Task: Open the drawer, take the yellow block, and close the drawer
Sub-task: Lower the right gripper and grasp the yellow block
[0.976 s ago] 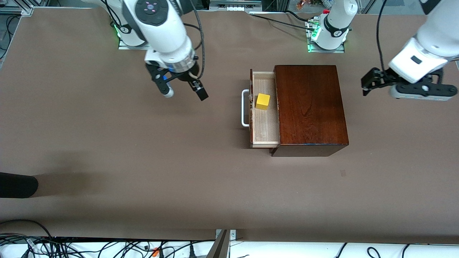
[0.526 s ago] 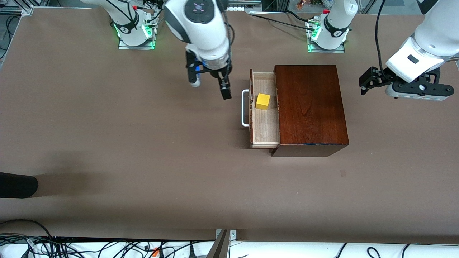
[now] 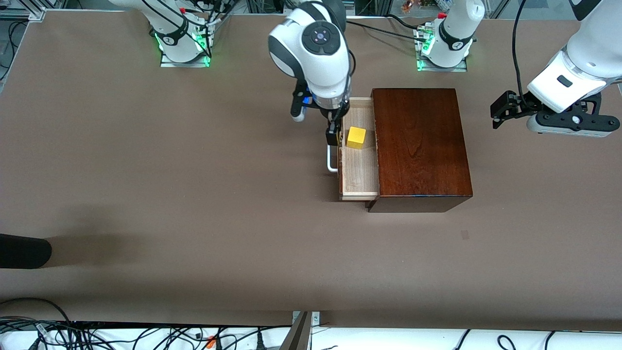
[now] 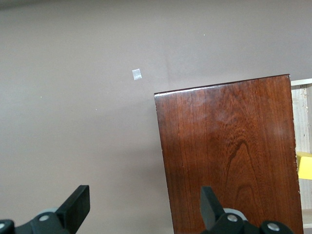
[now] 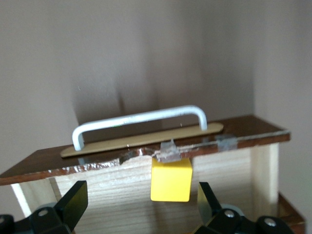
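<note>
The drawer stands pulled out of the mahogany box, its white handle facing the right arm's end of the table. The yellow block rests on the drawer's pale floor, close to the drawer front. My right gripper hangs open over the drawer front and handle. In the right wrist view the yellow block lies just ahead of the right gripper, between the lines of its fingers and untouched. My left gripper waits open in the air beside the box; its wrist view shows the box top.
A black object juts in at the table's edge toward the right arm's end. Cables run along the edge nearest the front camera. A small pale mark lies on the brown table nearer the front camera than the box.
My right arm has swung from the right arm's end of the table toward the box, and its open gripper now hangs over the drawer front. The left gripper has barely shifted.
</note>
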`<state>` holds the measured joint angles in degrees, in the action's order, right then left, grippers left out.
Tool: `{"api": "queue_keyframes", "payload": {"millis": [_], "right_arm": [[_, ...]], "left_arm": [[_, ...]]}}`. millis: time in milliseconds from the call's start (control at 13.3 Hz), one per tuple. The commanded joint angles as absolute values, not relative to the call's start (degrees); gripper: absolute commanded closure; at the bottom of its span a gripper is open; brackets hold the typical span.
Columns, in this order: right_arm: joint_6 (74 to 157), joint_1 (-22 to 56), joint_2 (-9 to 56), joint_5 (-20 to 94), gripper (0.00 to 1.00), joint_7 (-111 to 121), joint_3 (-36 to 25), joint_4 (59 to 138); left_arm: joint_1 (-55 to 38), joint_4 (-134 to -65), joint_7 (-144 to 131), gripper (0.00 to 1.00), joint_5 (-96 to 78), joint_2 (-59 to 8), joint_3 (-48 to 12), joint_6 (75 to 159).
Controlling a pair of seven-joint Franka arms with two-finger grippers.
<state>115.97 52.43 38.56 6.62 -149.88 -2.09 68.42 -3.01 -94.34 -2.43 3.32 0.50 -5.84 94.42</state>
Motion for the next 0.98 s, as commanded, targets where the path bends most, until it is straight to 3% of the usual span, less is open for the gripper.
{"api": "queue_keyframes", "payload": {"millis": [0,901], "right_arm": [[118.7,54.2,42.4,6.9,0.00,-153.5,-2.8,64.8],[125.7,56.3,48.0,5.0,0.00,-154.2,-3.3,64.8]], "left_arm": [[-2.5,-95.2,-0.6,0.00,2.2,1.8,-5.7,93.9],[-2.6,-95.2,-0.6,0.00,2.2,1.8,-5.7,93.3]]}}
